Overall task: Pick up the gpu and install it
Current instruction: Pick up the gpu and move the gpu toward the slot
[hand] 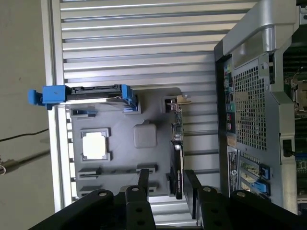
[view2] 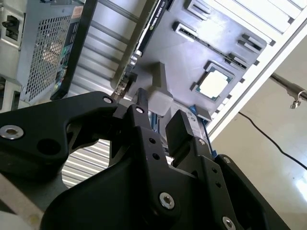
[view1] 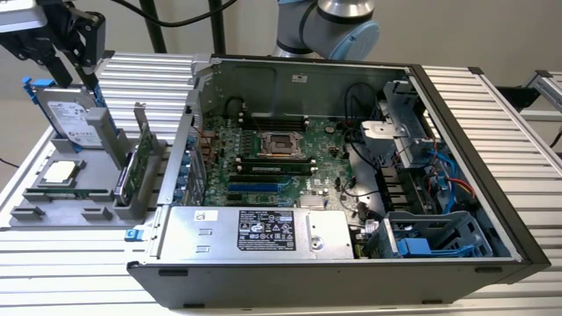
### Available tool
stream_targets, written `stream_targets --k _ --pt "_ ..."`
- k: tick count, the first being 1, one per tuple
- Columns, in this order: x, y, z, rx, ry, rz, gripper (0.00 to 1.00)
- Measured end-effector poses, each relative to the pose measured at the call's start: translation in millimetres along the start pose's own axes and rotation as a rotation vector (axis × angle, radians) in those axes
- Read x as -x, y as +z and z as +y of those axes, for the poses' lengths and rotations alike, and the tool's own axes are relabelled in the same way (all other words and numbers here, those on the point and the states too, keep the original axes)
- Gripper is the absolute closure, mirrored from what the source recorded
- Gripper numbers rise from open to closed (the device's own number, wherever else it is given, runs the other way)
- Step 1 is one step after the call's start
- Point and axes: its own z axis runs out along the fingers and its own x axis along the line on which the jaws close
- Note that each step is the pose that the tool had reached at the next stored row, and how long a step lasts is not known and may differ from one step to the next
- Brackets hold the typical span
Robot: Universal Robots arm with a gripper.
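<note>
green gpu [view1: 141, 158] stands edgewise (long axis alongside the case [view1: 307, 282]).

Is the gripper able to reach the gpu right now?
Probably yes: the gpu stands upright in the gray holder, its top edge uncovered; the gripper hangs above the holder, jaws open.

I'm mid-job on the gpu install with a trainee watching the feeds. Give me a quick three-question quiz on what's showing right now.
1. True or false: the gpu is already seated inside the computer case.
2. Pick one. The gripper is: A) open with nothing in it; B) shut on the gpu; C) shut on a cable.
3. Fill in the blank: in the gray holder beside the case, the gpu stands ____ on its edge.

Key: 1 false; 2 A; 3 upright.
</note>
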Motion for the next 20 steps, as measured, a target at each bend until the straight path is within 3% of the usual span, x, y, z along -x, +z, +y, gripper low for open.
stream_targets --k 11,20 --pt "0.5 4.4 -0.2 0.0001 0.0 -0.0001 0.0" --pt "12.9 7.6 -1.8 0.0 -0.001 0.0005 0.0"
